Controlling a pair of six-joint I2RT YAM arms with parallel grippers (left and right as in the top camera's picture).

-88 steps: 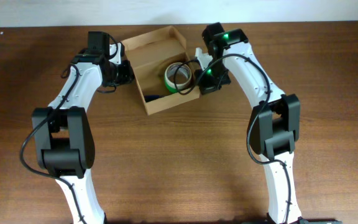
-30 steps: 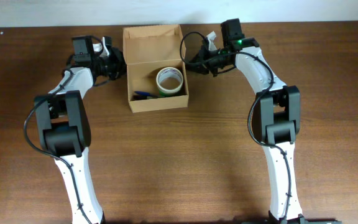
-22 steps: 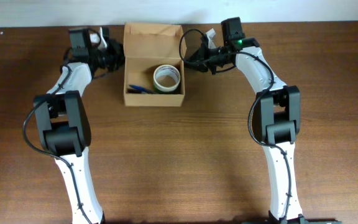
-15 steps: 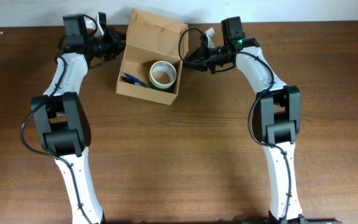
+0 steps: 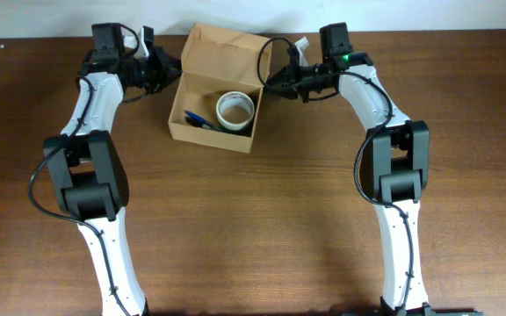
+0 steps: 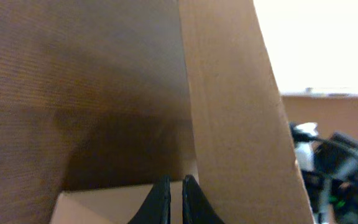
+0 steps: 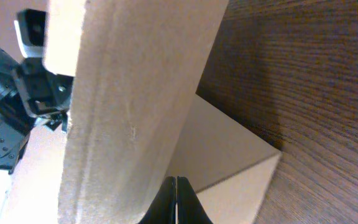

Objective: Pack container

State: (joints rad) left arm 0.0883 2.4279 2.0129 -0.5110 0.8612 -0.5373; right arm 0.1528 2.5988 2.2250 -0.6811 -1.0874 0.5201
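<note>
The left claw sits at the far left corner of the box, and the right claw sits at the far right corner, so the box lies between the two, on the far part of the table and turned a little askew. The lid is open, standing up at the back edge just beyond and between both claws. Inside the box, nearer the right claw, a roll of tape lies flat. A blue pen lies beside it on the side nearer the left claw. Seen from the left wrist, that claw is narrow: its two dark fingertips stand almost together with only a thin slit between them. A tall edge of cardboard rises just to their right and a pale cardboard face lies right ahead of them. The tips are at the cardboard, but whether they pinch any of it cannot be told. Seen from the right wrist, the right claw is narrower yet, its fingertips pressed together with no gap showing. They meet a pale cardboard face with a broad cardboard edge slanting up just to their left. Here too a grip on the box cannot be told.
</note>
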